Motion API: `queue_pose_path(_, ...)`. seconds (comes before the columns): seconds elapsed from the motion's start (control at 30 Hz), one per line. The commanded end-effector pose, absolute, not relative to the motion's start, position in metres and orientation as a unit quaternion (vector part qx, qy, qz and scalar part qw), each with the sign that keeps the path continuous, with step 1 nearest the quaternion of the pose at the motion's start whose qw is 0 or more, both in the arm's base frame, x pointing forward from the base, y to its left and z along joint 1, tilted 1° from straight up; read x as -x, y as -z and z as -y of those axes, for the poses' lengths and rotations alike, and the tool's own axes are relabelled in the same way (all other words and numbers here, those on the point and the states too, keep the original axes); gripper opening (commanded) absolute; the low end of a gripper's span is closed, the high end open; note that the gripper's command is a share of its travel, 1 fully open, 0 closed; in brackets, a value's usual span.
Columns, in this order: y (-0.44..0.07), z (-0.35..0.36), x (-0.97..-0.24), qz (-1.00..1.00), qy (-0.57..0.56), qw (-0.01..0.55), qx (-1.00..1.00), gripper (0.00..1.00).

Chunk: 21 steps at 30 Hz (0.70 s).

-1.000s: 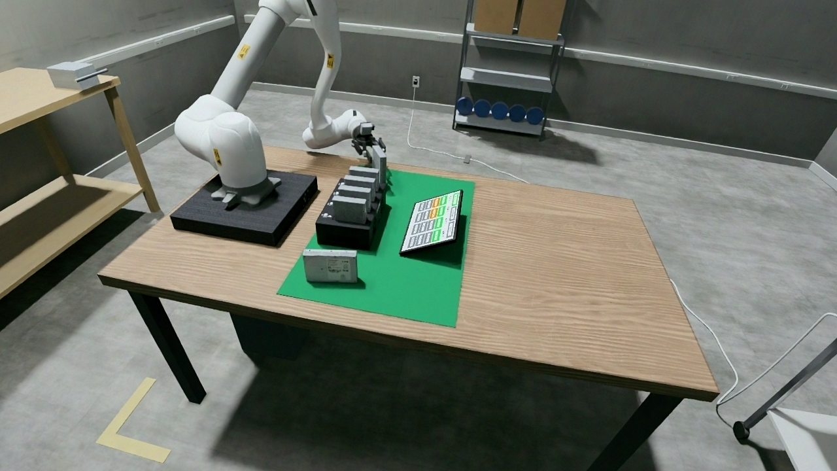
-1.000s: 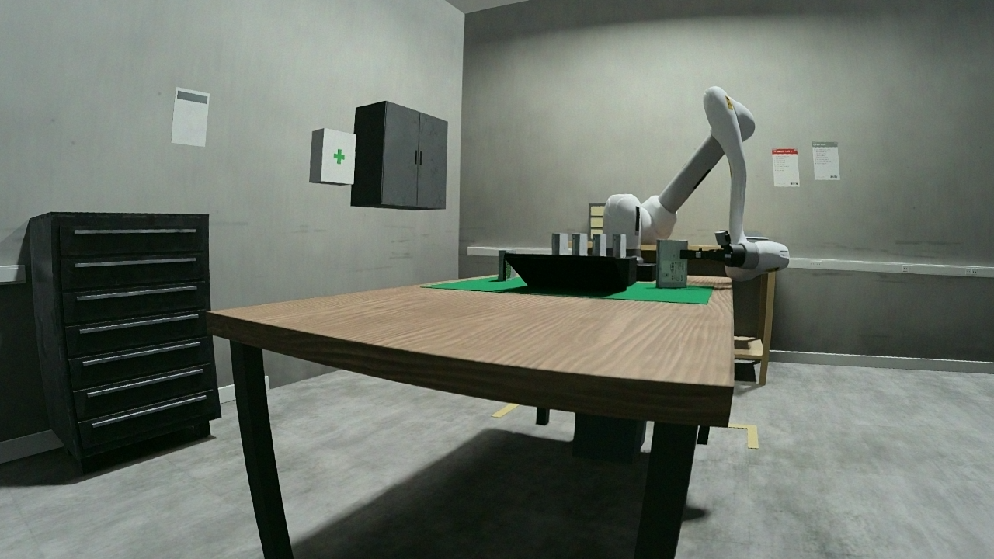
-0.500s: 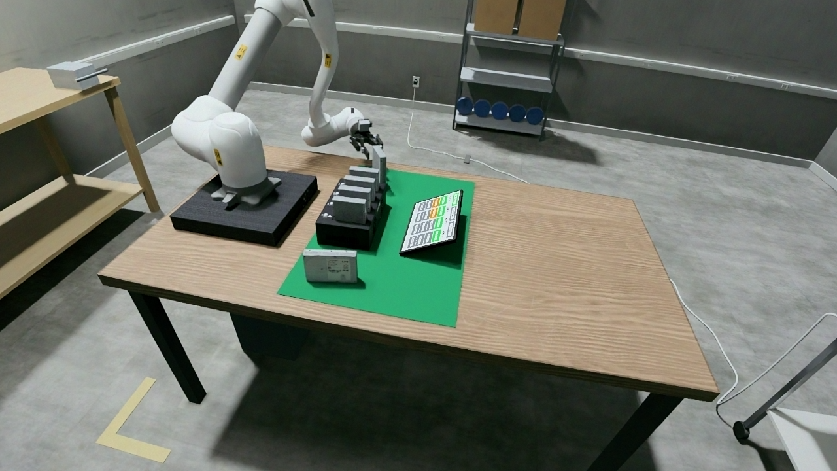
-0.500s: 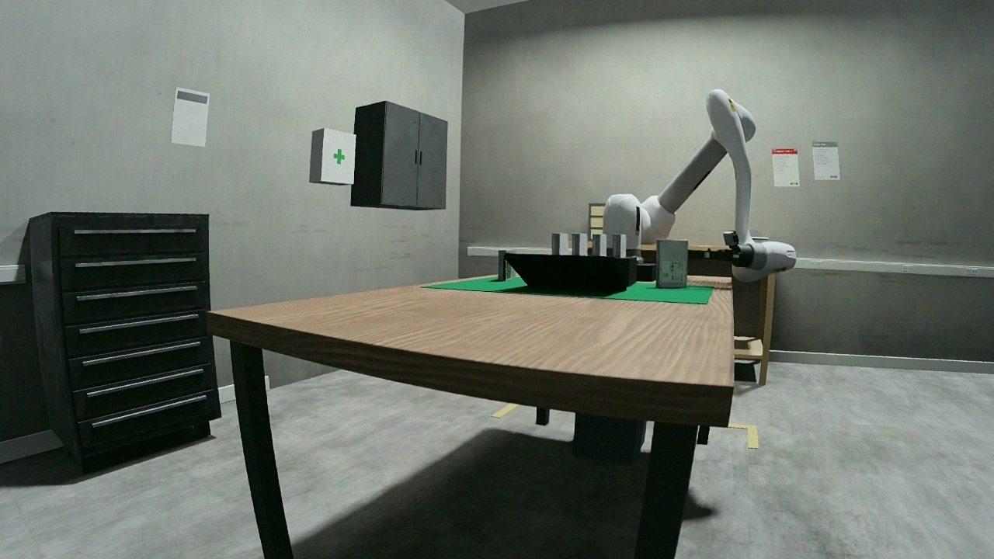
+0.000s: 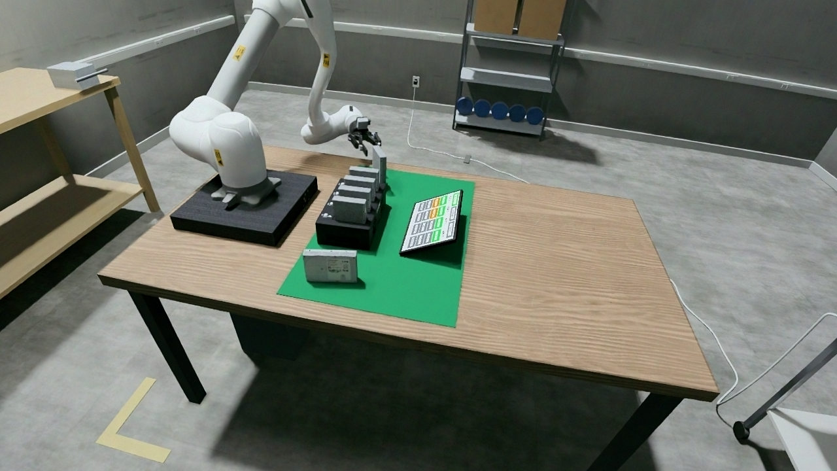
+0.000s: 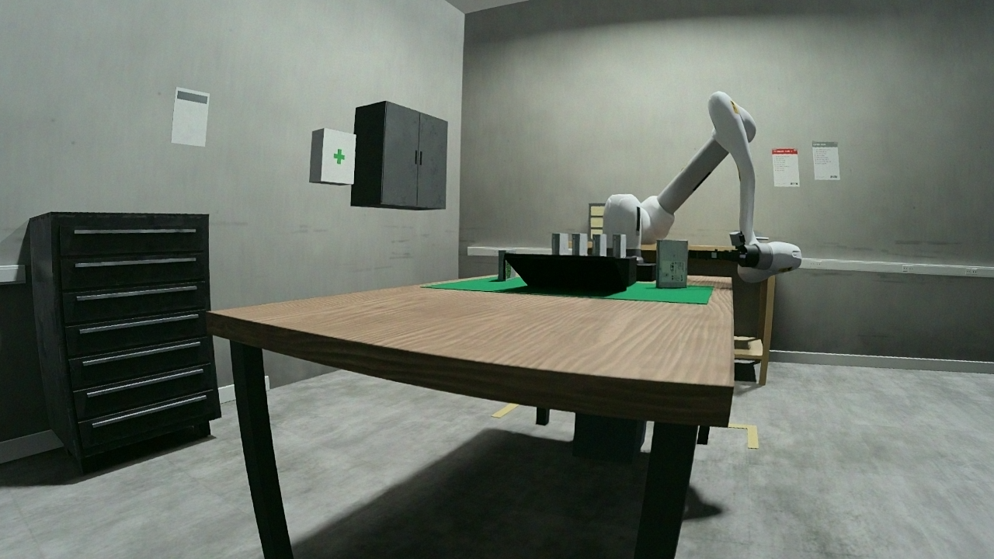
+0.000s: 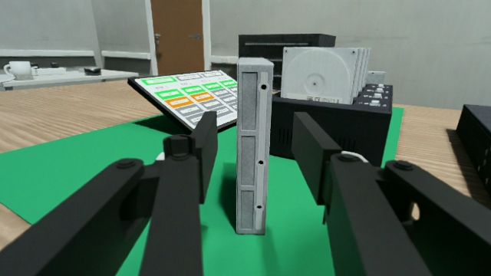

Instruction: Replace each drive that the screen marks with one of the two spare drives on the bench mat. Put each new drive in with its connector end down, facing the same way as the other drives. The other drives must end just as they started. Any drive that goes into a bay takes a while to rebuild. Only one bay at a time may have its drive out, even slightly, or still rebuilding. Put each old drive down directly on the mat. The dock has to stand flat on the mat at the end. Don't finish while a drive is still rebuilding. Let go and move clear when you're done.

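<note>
The arm (image 5: 316, 76) is raised from its black base (image 5: 292, 201) at the table's (image 5: 556, 263) left end, bent sharply at a high elbow and brought down again, so that the wrist is held low and nearly level near the far edge of the green mat (image 5: 409, 275). The gripper (image 7: 253, 153) is pointed along the mat toward the dock (image 7: 330, 119). Its fingers are set partly apart and nothing is held between them.

A spare drive (image 7: 253, 146) is stood upright on its narrow end on the mat, just ahead of the fingertips and in line with the gap; a space is seen on each side of it. The dock is placed just behind that drive, with four drives (image 5: 357, 196) seated upright in a row. A second spare drive (image 5: 330, 265) is stood on its long edge at the mat's near left corner. The tilted screen (image 5: 431, 221) is propped on the mat beside the dock, and two orange cells are shown among green and grey ones.
</note>
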State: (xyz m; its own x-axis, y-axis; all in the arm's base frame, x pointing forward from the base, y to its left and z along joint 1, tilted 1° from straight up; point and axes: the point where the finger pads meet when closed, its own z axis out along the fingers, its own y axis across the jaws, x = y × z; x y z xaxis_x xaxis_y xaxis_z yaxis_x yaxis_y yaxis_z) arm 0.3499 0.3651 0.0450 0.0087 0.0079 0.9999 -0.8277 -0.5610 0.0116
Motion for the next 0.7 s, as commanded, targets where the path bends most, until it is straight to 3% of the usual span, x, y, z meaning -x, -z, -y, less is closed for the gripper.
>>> queue_pose_path(0.0,-0.0455,-0.3677,-0.3483,0.328,-0.623,0.335,-0.626,0.4)
queue_pose_path(0.67,-0.0478,-0.3693,-0.3473,0.328,-0.623,0.335,-0.626,0.4)
